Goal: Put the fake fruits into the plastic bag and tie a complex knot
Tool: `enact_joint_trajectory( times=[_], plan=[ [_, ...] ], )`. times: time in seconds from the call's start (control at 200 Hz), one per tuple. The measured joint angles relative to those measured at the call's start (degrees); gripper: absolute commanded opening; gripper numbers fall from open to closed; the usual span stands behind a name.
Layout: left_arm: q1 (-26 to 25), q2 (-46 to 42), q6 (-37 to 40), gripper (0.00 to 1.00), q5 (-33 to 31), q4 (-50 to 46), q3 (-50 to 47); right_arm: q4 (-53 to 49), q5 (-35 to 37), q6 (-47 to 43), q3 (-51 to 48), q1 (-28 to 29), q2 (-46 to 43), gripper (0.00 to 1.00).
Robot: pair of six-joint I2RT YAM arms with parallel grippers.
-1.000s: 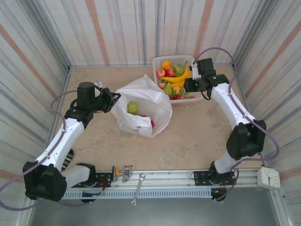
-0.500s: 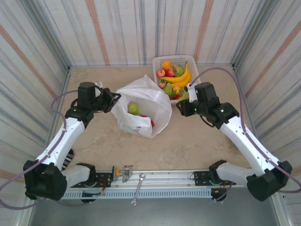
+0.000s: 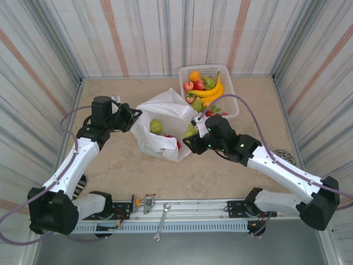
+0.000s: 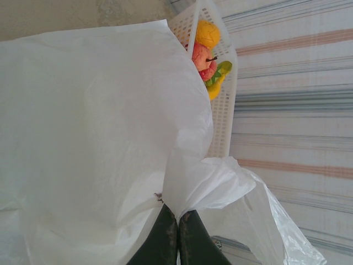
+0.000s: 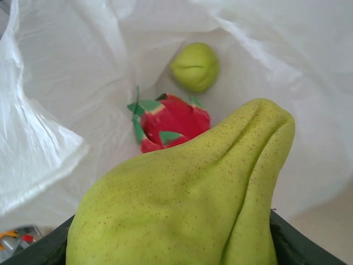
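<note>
The right hand (image 3: 193, 142) holds a green pear (image 5: 187, 199) at the mouth of the plastic bag (image 3: 171, 110); the left hand (image 4: 177, 221) pinches the bag's rim. Loading is underway; next, the pear should drop inside.

A speckled green pear (image 5: 182, 193) looms across the lower frame. Inside the plastic bag (image 5: 66, 83) beyond lie a dragon fruit (image 5: 176, 124), centre, and a small green fruit (image 5: 194, 66) above it.

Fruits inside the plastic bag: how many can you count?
2: a round green fruit deep in the plastic bag and a pink dragon fruit beside it. The green pear held at its mouth isn't counted; folds may hide more.
</note>
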Motion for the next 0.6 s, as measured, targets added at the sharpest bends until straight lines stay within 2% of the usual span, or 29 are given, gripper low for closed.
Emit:
enact_joint_trajectory(
  times=[0.16, 0.601],
  plan=[
    [0.0, 0.02, 0.22, 0.0, 0.63, 0.02, 0.0, 5.9, 0.24, -0.39, 2.62, 1.81, 8.41, 0.51],
    [0.0, 0.33, 0.46, 0.0, 1.25, 0.02, 0.0, 17.9, 2.45, -3.65, 13.22, 1.68, 27.93, 0.52]
  ],
)
